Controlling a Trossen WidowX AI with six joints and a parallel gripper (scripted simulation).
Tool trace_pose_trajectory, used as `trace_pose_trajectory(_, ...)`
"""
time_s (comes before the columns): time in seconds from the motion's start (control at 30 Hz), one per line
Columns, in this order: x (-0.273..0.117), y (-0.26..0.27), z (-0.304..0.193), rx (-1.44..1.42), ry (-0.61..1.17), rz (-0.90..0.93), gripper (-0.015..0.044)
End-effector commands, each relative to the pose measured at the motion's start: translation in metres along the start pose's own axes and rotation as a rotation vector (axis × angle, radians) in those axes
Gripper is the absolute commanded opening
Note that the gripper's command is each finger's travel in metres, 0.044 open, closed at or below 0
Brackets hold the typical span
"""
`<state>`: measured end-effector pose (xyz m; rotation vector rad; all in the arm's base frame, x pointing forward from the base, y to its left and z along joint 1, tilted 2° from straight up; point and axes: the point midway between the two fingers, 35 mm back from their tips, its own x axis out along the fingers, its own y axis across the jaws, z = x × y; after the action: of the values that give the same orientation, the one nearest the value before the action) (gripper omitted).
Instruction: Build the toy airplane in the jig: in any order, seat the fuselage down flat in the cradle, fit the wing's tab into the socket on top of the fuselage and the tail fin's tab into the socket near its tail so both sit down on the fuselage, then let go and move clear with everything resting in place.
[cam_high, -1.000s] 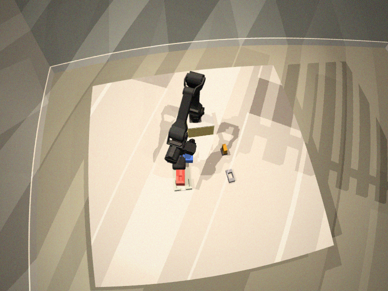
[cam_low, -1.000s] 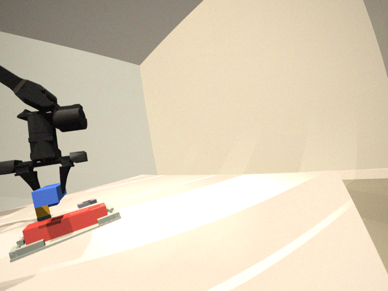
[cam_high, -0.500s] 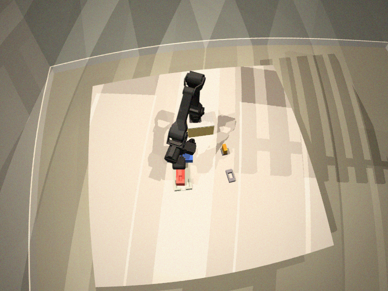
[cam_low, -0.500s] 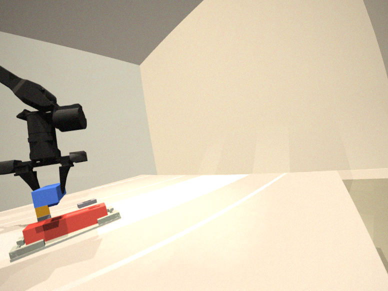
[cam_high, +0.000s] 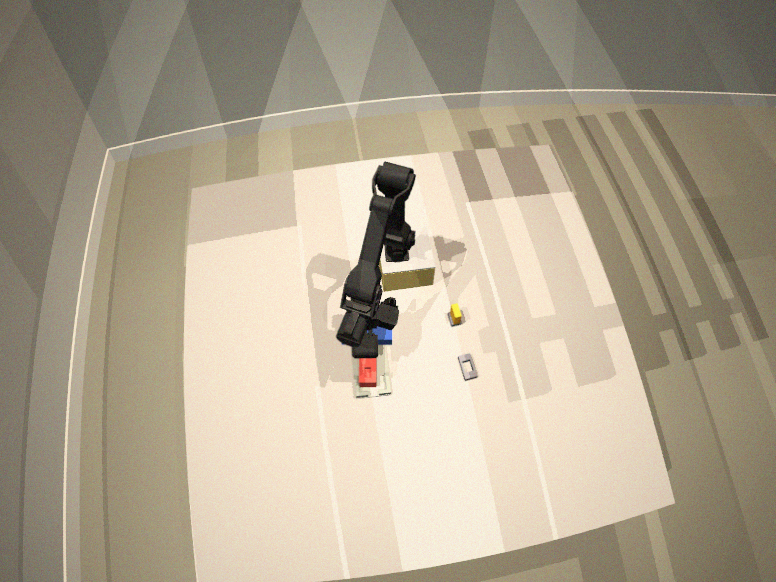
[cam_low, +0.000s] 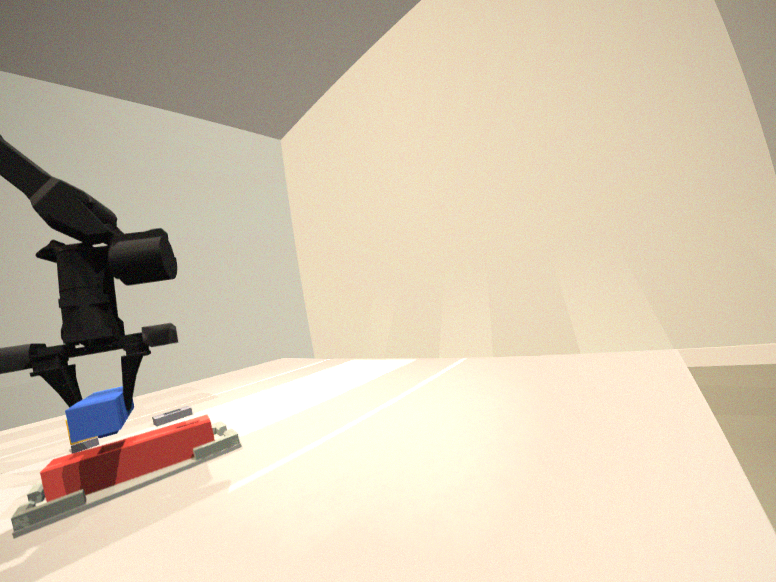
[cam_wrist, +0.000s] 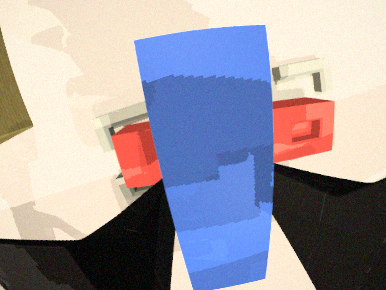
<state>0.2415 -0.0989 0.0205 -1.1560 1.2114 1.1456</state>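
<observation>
My gripper (cam_high: 376, 329) (cam_low: 103, 405) (cam_wrist: 213, 175) is shut on the blue wing (cam_high: 383, 337) (cam_low: 94, 420) (cam_wrist: 210, 115). The wing hangs crosswise over the red fuselage (cam_high: 367, 380) (cam_low: 156, 447) (cam_wrist: 287, 145), with a gap beneath it in the exterior view. The fuselage lies lengthwise in the pale grey-green cradle (cam_high: 385, 384) (cam_low: 56, 508) and looks level. Its end socket shows open in the wrist view; the wing hides its middle there. The yellow tail fin (cam_high: 455, 312) stands upright in a dark grey holder; the wing mostly hides it in the exterior view.
An empty grey rectangular holder (cam_high: 465, 357) (cam_low: 172, 416) lies on the table beside the cradle, beyond the fin's holder. An upright olive-yellow panel (cam_high: 408, 278) (cam_wrist: 12, 100) stands between the arm's base and the cradle.
</observation>
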Motion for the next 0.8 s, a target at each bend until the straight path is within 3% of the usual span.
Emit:
trace_pose_trajectory(0.0,0.007,0.000,0.000,-0.003,-0.002,0.000,0.0195)
trace_pose_trajectory(0.43,0.022,0.001,0.001,-0.003,-0.002,0.000,0.0195)
trace_pose_trajectory(0.6,0.020,0.001,0.001,-0.003,-0.001,0.003,0.0161)
trace_pose_trajectory(0.77,0.020,0.001,0.001,-0.003,-0.001,0.003,0.0030)
